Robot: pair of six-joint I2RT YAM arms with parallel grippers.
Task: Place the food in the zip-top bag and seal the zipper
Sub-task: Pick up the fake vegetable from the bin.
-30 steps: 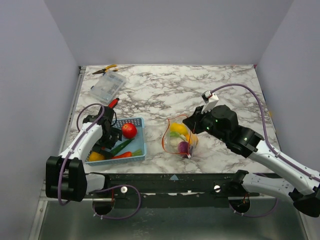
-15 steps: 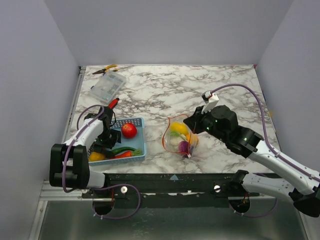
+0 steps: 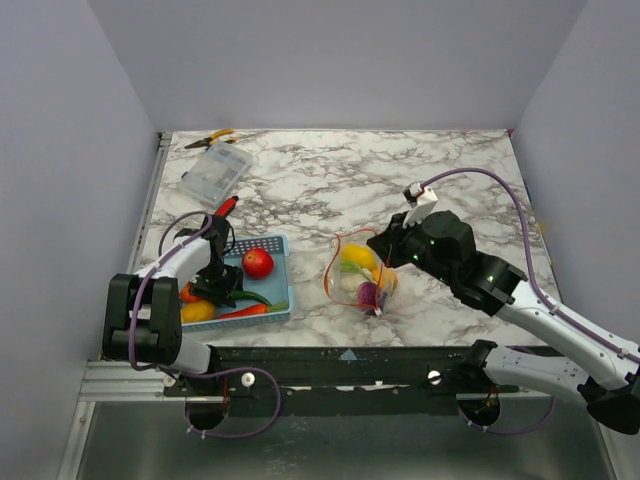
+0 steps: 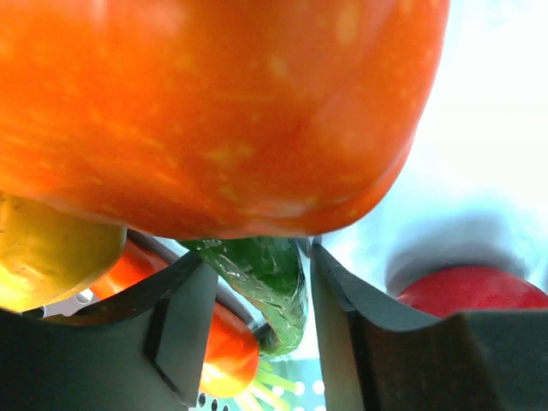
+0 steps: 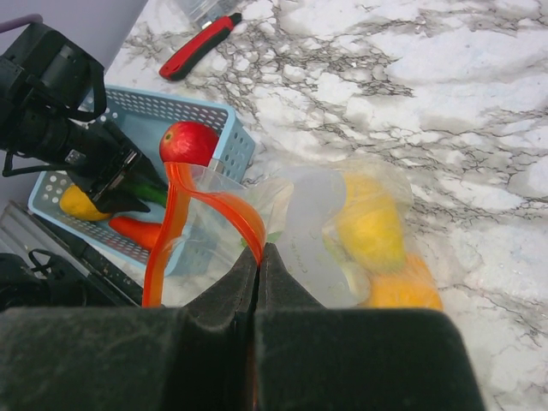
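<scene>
The zip-top bag [image 3: 358,272] lies mid-table holding food: a yellow piece [image 5: 372,218], a white cauliflower [image 3: 348,283] and a purple onion [image 3: 367,294]. My right gripper [image 5: 259,248] is shut on the red-orange zipper [image 5: 175,223] and holds the mouth up and open. My left gripper [image 4: 261,265] is down in the blue basket [image 3: 280,245], its fingers pressed to both sides of the green piece [image 4: 265,274], which still rests there. Around it lie a red tomato [image 3: 258,262], an orange carrot [image 3: 245,311], a yellow piece [image 3: 197,312] and a big orange piece [image 4: 214,111].
A red-handled utility knife [image 3: 226,207] lies just behind the basket. A rigid clear box [image 3: 215,172] and yellow-handled pliers [image 3: 212,137] sit at the back left. The basket stands close to the table's near left edge, left of the bag.
My left gripper has sunk deeper into the basket toward the near side and its jaws have narrowed around the green piece. The right gripper and bag have not moved.
</scene>
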